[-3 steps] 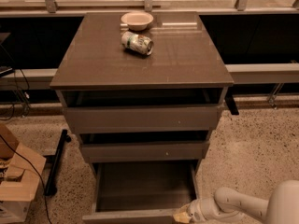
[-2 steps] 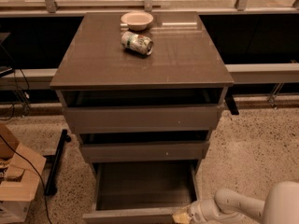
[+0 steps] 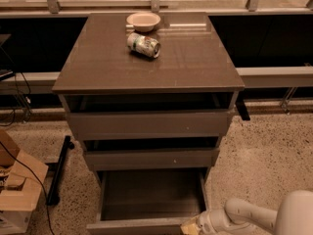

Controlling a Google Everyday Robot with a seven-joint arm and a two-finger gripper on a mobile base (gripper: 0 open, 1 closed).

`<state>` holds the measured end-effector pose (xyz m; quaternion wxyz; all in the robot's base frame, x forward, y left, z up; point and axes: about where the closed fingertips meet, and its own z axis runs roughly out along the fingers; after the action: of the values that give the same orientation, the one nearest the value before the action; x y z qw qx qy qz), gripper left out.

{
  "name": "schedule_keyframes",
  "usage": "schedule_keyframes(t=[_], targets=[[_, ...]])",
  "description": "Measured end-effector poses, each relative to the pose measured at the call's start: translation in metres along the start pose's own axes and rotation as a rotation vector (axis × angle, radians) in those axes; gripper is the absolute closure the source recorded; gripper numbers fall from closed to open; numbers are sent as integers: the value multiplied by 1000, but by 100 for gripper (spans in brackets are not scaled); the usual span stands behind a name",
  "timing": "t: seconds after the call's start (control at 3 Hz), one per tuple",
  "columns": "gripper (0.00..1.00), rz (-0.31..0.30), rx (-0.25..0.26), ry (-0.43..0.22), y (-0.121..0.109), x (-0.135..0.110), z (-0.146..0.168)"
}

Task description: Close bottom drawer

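my gripper (image 3: pixel 191 226): low at the bottom edge of the view, right at the right end of the bottom drawer's front panel; looks like contact, can't be sure
gripper state: cannot tell whether it's apart or together
my arm (image 3: pixel 247 213): white, comes in from the lower right corner, low over the floor (image 3: pixel 266 155)
bottom drawer (image 3: pixel 146 196): lowest of three, pulled well out toward the camera, grey tray showing
middle drawer (image 3: pixel 151 158): out a little, dark gap above it
top drawer (image 3: pixel 146 124): widest, out a little too
cabinet top (image 3: pixel 146 70): brown, glossy
bowl (image 3: pixel 143 21): pale, upright, near the back edge of the top
can (image 3: pixel 144 45): on its side just in front of the bowl
cardboard box (image 3: pixel 20 190): on the floor at left
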<state>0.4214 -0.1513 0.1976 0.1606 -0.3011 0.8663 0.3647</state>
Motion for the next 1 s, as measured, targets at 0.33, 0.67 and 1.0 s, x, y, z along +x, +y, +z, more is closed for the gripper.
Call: schedule_keyframes(t=[0.33,0.67,1.0], targets=[[100,0,0,0,0,0,0],[82,-69,10,30,18,-5,14],[57,-146,14,25,25,-18,34]])
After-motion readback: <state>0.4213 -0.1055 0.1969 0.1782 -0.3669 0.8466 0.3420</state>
